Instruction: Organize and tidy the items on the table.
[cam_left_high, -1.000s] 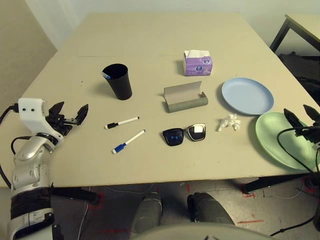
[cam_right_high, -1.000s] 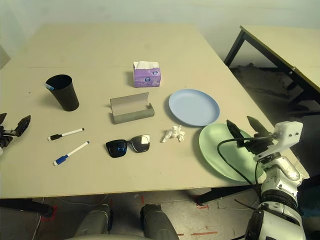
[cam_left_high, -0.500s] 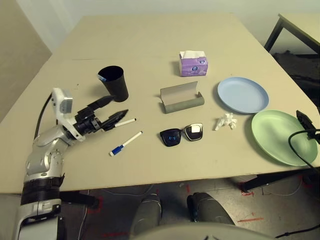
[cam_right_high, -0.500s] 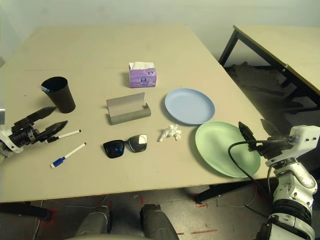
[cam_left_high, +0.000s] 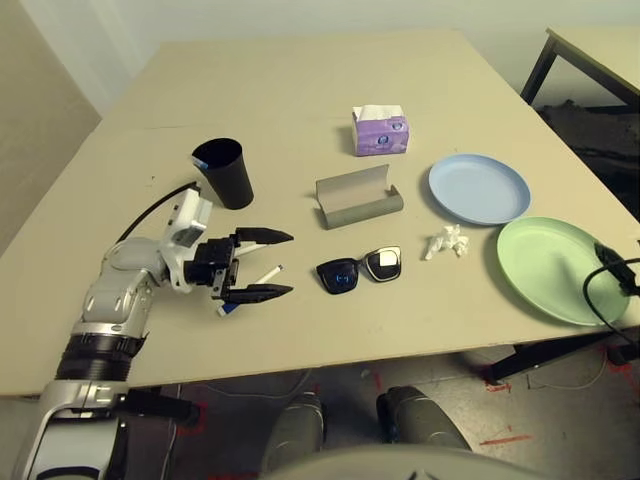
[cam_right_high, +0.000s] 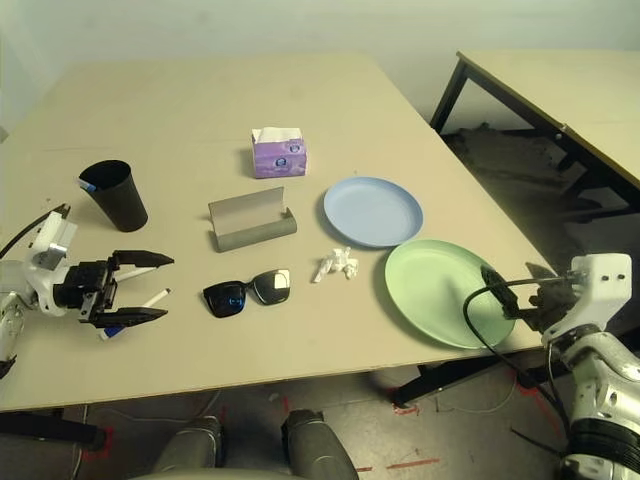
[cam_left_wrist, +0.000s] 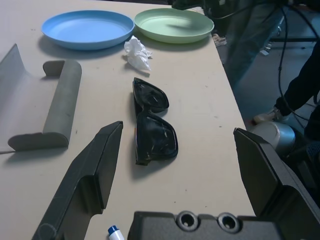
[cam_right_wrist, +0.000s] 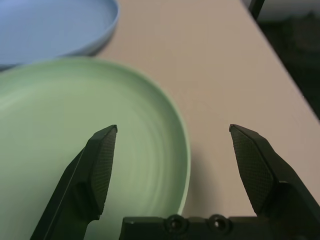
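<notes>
- The left gripper (cam_left_high: 262, 264) hovers low over the near left part of the beige table (cam_left_high: 300, 70), its two black fingers spread wide and pointing sideways toward the sunglasses, with nothing between them.
- A white marker with a blue cap (cam_left_high: 252, 286) lies on the table just under and between those fingers; the blue tail end (cam_left_wrist: 114, 232) peeks out beside the gripper's base in the left wrist view. The second marker cannot be made out.
- The right gripper (cam_right_wrist: 175, 165) sits at the near right edge of the table, jaws fully apart and empty. One finger (cam_right_wrist: 97, 165) is over the rim of the green plate (cam_left_high: 550, 268), the other over bare tabletop beside it.
- The black sunglasses (cam_left_high: 359, 269) lie flat and unfolded near the middle of the table, to the right of the left gripper and apart from it.
- A crumpled white tissue (cam_left_high: 445, 241) rests between the sunglasses and the two plates, touching none of them.
- The green plate is at the near right, close to the table edge.
- The blue plate (cam_left_high: 479, 188) sits just behind the green plate, the rims close together.
- The grey glasses case (cam_left_high: 358, 198) lies open behind the sunglasses, its lid standing up.
- The black cup (cam_left_high: 224, 173) stands upright behind the left gripper, with something blue showing at its rim.
- A purple tissue box (cam_left_high: 380, 132) stands farther back, behind the case, a white tissue sticking out on top.
- A smaller table with black legs (cam_right_high: 540, 95) stands off to the right.
</notes>
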